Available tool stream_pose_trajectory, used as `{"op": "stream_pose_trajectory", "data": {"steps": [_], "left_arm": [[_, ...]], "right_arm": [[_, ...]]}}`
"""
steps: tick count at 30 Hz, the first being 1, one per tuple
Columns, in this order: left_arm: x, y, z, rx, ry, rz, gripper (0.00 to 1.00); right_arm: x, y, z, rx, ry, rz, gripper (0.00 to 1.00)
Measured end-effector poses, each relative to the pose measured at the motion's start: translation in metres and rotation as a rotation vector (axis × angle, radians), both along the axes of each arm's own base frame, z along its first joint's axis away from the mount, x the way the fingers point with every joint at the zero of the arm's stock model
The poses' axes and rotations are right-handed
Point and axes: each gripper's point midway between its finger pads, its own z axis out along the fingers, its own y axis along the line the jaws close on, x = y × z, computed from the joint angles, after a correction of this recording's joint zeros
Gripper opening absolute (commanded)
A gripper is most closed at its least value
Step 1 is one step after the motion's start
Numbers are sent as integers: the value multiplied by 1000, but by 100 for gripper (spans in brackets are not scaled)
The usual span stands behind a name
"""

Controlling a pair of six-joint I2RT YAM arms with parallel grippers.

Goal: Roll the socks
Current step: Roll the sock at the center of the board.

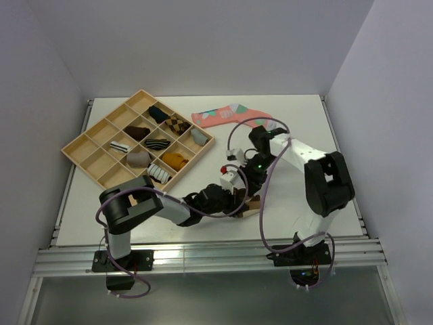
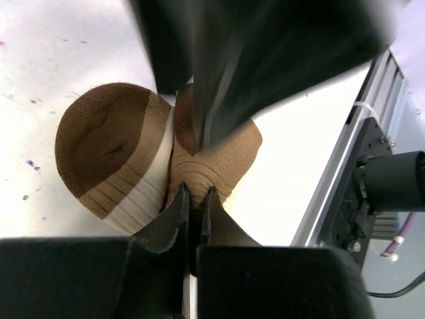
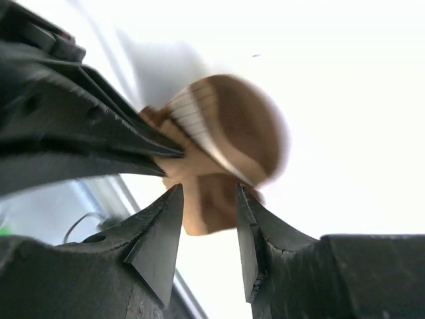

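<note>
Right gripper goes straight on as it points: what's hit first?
Probably the rolled brown sock with tan bands, ahead of the open jaws of the right gripper; depth unclear. The left gripper pinches it.

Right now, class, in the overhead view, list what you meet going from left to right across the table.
Wooden tray → coral-pink sock → right arm's big black joint. The brown sock is left out: it lies within the pink sock's left-to-right span.

lab test cell, white walls [image 1: 203, 40], aluminium rail [image 1: 203, 256]
</note>
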Motion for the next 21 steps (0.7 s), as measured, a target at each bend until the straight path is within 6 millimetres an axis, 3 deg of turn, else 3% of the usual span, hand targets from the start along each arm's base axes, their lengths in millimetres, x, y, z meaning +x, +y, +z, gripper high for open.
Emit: {"op": "stream_pose_trajectory", "data": {"steps": [4,8,13,21], "left_arm": [[-1,-1,0,-13,42,2,0],[2,0,-1,-21,102,-6,0],[8,0,-3,-11,218,-38,0],[17,-4,-5,40,408,-119,0]], "right_arm": [[25,-13,21,62,-164,-83,45],[35,-32,33,89,-284,-145,45],[10,-47,32,103,-410,-101,49],[-12,-49,30,163,-564,53,54]]}}
